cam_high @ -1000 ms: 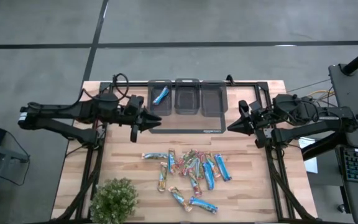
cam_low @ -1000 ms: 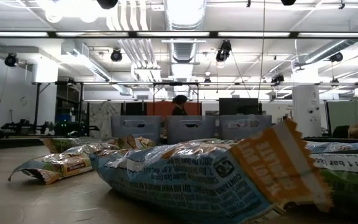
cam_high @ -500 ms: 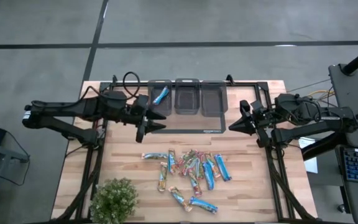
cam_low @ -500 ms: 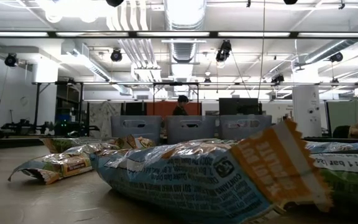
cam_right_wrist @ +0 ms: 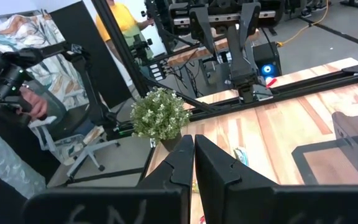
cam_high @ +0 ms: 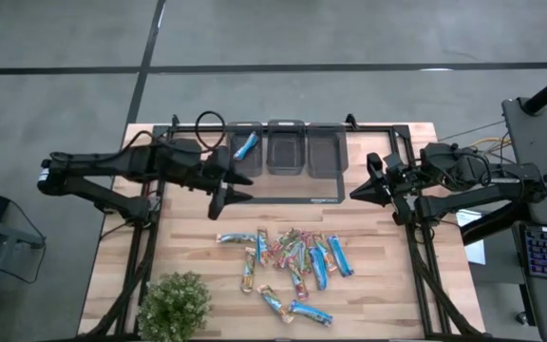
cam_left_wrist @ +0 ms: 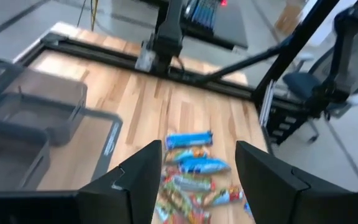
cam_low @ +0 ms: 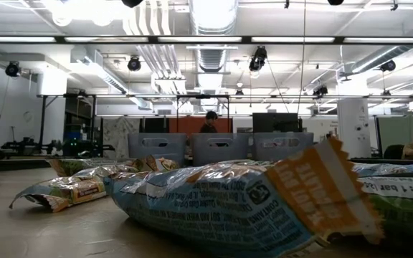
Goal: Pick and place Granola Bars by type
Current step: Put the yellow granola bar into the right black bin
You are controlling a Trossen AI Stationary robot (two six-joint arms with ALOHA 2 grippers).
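The left gripper (cam_high: 228, 189) still hangs beside the left bin, and its fingers have spread wide with nothing between them; the left wrist view shows the gap plainly, framing the heap below. One blue bar (cam_high: 246, 145) already lies in the left bin (cam_high: 233, 160), while the middle bin (cam_high: 286, 147) and the right bin (cam_high: 327, 150) look empty, though from above their dark floors are hard to read. The rest of the Granola Bars (cam_high: 288, 258) lie in a loose pile on the wood in front of the bins, blue and multicoloured wrappers mixed, with two strays nearer the plant (cam_high: 173, 303). So the delivery seems done and the left arm has yet to head back for another pick; sorting has barely begun. The right gripper (cam_high: 354, 194) waits beside the right bin, above the bench, its fingers pressed together and empty.
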